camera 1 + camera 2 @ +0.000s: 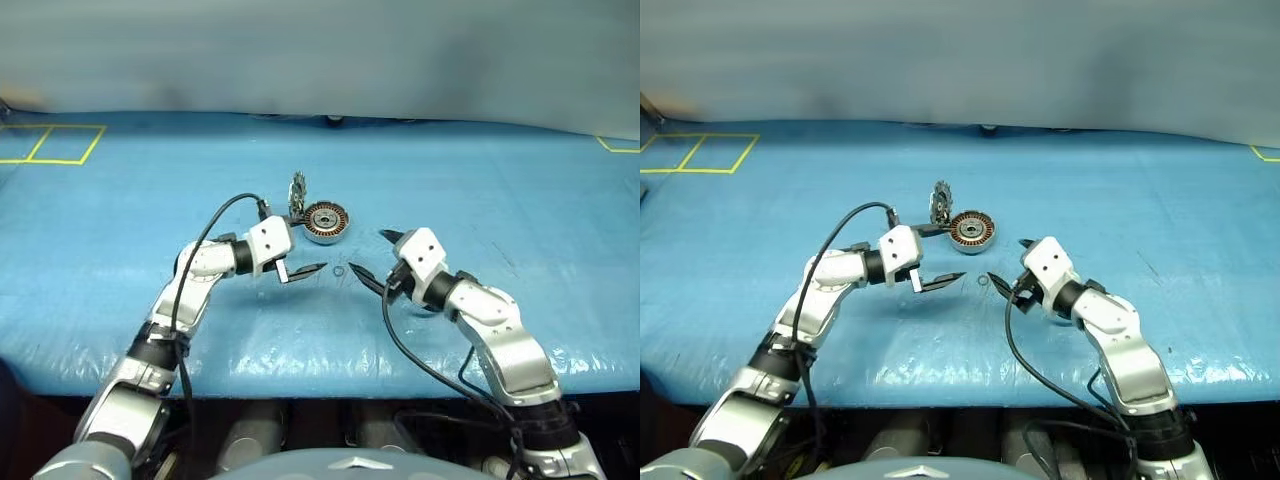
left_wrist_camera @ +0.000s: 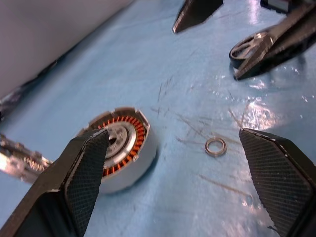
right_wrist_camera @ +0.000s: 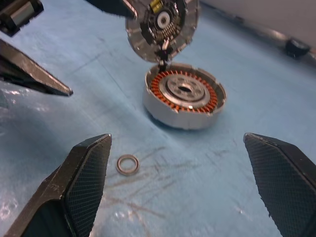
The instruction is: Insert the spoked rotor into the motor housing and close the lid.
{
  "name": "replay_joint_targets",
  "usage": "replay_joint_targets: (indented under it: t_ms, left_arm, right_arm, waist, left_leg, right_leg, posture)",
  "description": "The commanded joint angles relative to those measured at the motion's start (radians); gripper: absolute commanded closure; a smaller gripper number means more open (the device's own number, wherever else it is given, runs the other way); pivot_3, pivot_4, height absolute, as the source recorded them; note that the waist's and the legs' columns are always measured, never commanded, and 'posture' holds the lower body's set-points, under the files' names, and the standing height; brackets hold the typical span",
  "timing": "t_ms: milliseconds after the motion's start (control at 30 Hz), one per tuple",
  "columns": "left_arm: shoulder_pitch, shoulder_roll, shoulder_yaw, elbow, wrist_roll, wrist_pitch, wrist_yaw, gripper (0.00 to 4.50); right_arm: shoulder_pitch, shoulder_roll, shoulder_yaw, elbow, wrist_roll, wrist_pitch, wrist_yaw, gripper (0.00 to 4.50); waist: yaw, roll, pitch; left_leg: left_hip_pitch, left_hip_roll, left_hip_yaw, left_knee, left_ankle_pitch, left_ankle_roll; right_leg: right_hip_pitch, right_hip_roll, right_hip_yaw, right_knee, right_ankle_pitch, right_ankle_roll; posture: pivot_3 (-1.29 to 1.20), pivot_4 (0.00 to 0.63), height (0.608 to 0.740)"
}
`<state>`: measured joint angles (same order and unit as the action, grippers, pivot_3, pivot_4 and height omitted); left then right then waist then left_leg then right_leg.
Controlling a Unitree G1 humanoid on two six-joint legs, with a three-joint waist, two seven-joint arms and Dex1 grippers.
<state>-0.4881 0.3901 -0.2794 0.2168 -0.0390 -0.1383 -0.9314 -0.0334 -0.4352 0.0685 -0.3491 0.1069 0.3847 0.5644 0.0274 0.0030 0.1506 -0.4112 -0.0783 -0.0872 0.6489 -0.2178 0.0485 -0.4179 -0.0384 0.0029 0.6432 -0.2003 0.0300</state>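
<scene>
The motor housing (image 1: 326, 221) lies flat mid-table, its copper windings (image 3: 183, 89) facing up around a silver centre. The lid (image 3: 163, 27) stands on edge at the housing's far left rim, segmented face and dark hub toward the housing. My left gripper (image 1: 308, 242) hovers open just left of and nearer than the housing, holding nothing. My right gripper (image 1: 367, 251) is open too, pointing at the housing from the near right, empty. In the left wrist view the spoked rotor (image 2: 243, 49) lies on the table, partly hidden behind one of my right gripper's fingers (image 2: 276, 42).
A tiny thin ring (image 1: 338, 271) lies on the blue table cover (image 1: 500, 200) between the two grippers, nearer than the housing. Yellow tape squares (image 1: 50, 145) mark the far left and a yellow corner (image 1: 620, 147) the far right. The table's front edge runs just below my arms.
</scene>
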Motion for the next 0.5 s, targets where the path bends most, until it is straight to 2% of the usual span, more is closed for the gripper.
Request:
replay_joint_targets:
  t_ms: [33, 167, 400, 500]
  left_arm:
    - [-0.056, -0.012, -0.026, 0.032, 0.016, -0.043, -0.035, 0.00]
    - [-0.142, -0.012, -0.050, 0.099, 0.054, -0.088, -0.056, 0.00]
    - [-0.476, 0.007, -0.162, 0.374, 0.281, -0.200, -0.054, 0.00]
    - [-0.574, 0.008, -0.214, 0.457, 0.352, -0.243, -0.082, 0.00]
  right_arm:
    - [0.034, 0.003, -0.009, -0.038, 0.002, 0.002, -0.023, 0.02]
    - [0.057, 0.029, 0.007, -0.044, 0.015, -0.004, -0.036, 0.02]
    - [0.041, 0.049, 0.057, -0.017, -0.019, -0.003, -0.056, 0.02]
    - [0.034, 0.049, 0.061, -0.011, -0.024, -0.006, -0.058, 0.02]
  waist:
    - [-0.007, 0.000, 0.000]
    - [-0.017, 0.000, 0.000]
    - [-0.013, -0.001, 0.001]
    - [-0.017, -0.002, 0.001]
  left_leg:
    - [0.000, 0.000, 0.000, 0.000, 0.000, -0.001]
    - [0.000, 0.001, 0.000, 0.000, 0.001, -0.001]
    - [0.001, 0.000, 0.000, 0.001, 0.003, 0.000]
    - [0.001, 0.000, 0.001, 0.002, 0.002, 0.002]
  right_leg:
    - [0.000, 0.000, 0.000, 0.000, 0.000, 0.000]
    - [-0.001, 0.002, 0.001, 0.001, 0.000, 0.000]
    - [0.002, 0.002, -0.003, 0.001, -0.001, 0.006]
    - [0.002, 0.002, -0.003, 0.000, 0.000, 0.008]
  posture:
    - [0.00, 0.150, 0.740]
    - [0.00, 0.150, 0.740]
    - [0.00, 0.150, 0.740]
    - [0.00, 0.150, 0.740]
